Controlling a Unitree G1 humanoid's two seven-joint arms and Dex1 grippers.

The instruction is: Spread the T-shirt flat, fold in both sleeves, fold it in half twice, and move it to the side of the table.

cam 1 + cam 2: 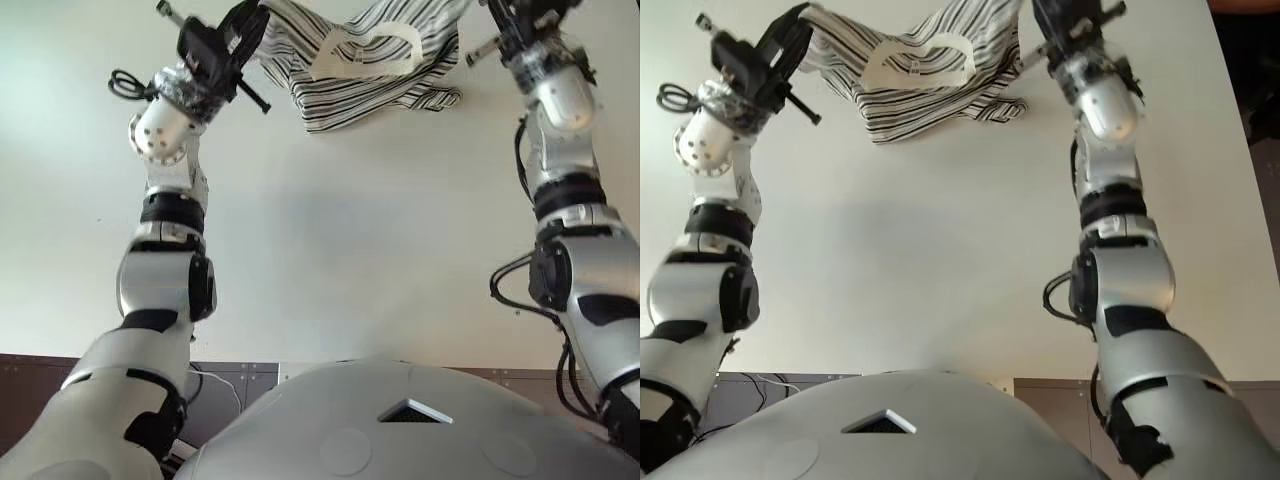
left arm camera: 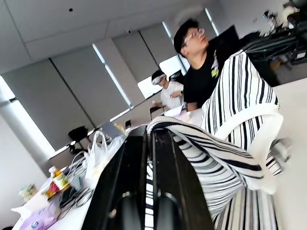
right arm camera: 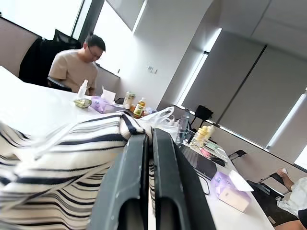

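Left pincer (image 2: 148, 136) and right pincer (image 3: 149, 138) each clamp an opposite end of the shirt (image 1: 352, 92). Its long axis runs between them, sagging and bunched mid-span.

Head stereo down over table (image 1: 330, 250), wrist cameras close — sharing T-shirt (image 2: 240, 91)

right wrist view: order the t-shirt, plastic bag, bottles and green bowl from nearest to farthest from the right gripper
1. T-shirt, clamped in the right gripper.
2. Plastic bag, just beyond it.
3. Bottles, farther along the table.
4. Green bowl, farthest down the table.
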